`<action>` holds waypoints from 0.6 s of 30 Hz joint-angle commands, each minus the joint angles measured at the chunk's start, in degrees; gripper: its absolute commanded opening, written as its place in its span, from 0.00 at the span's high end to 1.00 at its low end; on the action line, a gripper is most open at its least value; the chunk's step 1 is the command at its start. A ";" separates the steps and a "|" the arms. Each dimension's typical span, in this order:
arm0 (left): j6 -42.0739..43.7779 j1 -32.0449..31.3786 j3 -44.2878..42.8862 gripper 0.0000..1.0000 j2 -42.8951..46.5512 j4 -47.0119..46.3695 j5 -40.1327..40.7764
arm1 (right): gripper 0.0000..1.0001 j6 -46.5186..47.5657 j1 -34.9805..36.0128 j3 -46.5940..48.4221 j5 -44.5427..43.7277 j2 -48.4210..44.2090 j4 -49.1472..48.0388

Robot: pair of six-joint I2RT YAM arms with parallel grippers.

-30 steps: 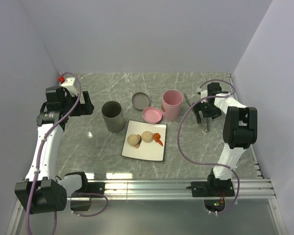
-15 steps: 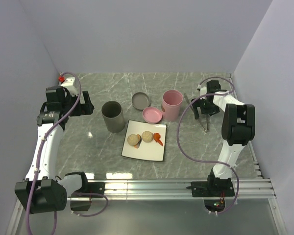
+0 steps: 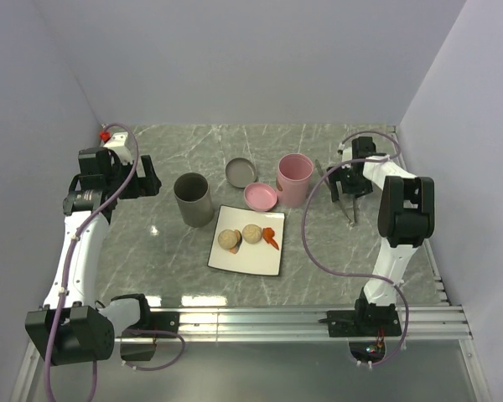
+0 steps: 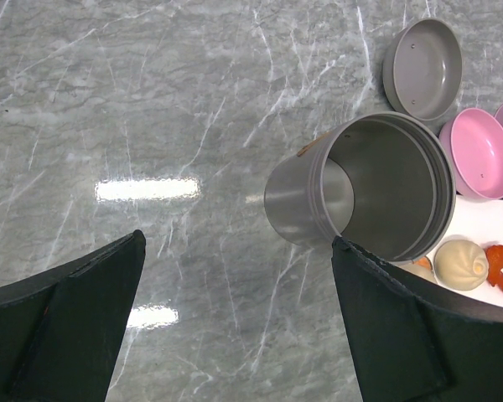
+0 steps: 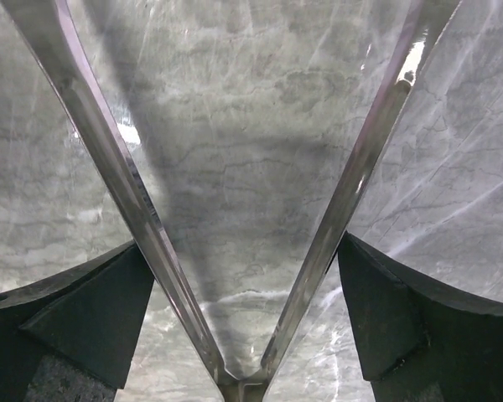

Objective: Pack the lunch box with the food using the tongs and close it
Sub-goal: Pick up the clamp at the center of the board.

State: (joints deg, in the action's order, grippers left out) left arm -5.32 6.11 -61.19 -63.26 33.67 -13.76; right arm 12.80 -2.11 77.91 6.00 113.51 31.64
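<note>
The tongs lie on the tabletop close to its right edge, toward the far right corner, just right of a pink tub. The right arm reaches from its base at the near edge, folds at the elbow and points the right gripper down over them. In the right wrist view the tongs are slim, bright silver arms spreading in a V from a joint at the bottom of the picture. The right gripper straddles them with jaws wide apart, each dark finger right up against the outer edge of one arm, and the V looks unsqueezed. The left arm rises along the left edge and bends inward, its left gripper hanging above the tabletop beside a grey tub. In its wrist view the left gripper is spread fully and holds nothing. The tabletop is grey marble with white veins and glare spots, closed in by plain pale lilac walls, with a metal rail along the near edge. The food sits on a white square plate near the middle: two tan balls and an orange-red piece. A grey shallow bowl and a pink shallow bowl stand behind the plate.
</note>
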 commanded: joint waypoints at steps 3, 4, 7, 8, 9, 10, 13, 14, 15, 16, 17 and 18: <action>-0.57 -0.13 -1.56 0.01 0.34 -1.68 -0.83 | 0.07 -3.30 0.70 2.16 -0.55 2.50 -2.19; -0.57 -0.13 -1.57 0.01 0.16 -1.68 -0.74 | 0.07 -3.31 0.70 2.16 -0.64 2.68 -2.28; -0.39 -0.13 -1.48 0.01 0.16 -1.77 -0.74 | 0.08 -2.96 0.70 1.90 -1.08 2.85 -2.81; -0.48 -0.13 -1.39 0.01 0.07 -1.77 -0.66 | 0.09 -2.95 0.70 1.81 -1.34 2.85 -2.81; -0.57 -0.05 -1.39 0.01 0.07 -1.77 -0.74 | 0.11 -2.95 0.70 1.55 -1.34 2.77 -3.24; -0.57 -0.04 -1.39 0.01 0.16 -1.77 -0.83 | 0.15 -2.95 0.70 1.02 -1.43 2.59 -3.60; -0.39 -0.13 -1.48 0.01 0.16 -1.59 -1.18 | 0.23 -3.65 0.70 -0.04 -1.78 1.89 -4.65; -0.22 -0.13 -1.56 0.01 0.16 -1.50 -1.44 | 0.24 -3.83 0.70 -0.21 -2.39 1.36 -5.26; -0.13 -0.05 -1.65 0.01 0.16 -1.33 -1.62 | 0.27 -3.92 0.70 -0.65 -2.48 1.19 -5.62; 0.05 -0.13 -1.91 0.01 0.16 -1.07 -1.97 | 0.28 -4.01 0.70 -0.83 -2.48 0.66 -5.80; 0.14 -0.05 -2.00 0.01 0.25 -0.98 -2.23 | 0.29 -4.01 0.70 -1.00 -2.83 0.31 -5.97; 0.14 -0.04 -2.09 0.01 0.25 -0.89 -2.32 | 0.30 -4.01 0.70 -1.27 -2.84 -0.04 -5.97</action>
State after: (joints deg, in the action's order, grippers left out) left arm -5.28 6.11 -61.19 -63.26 33.69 -14.33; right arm 9.56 -1.85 78.30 5.10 114.28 27.90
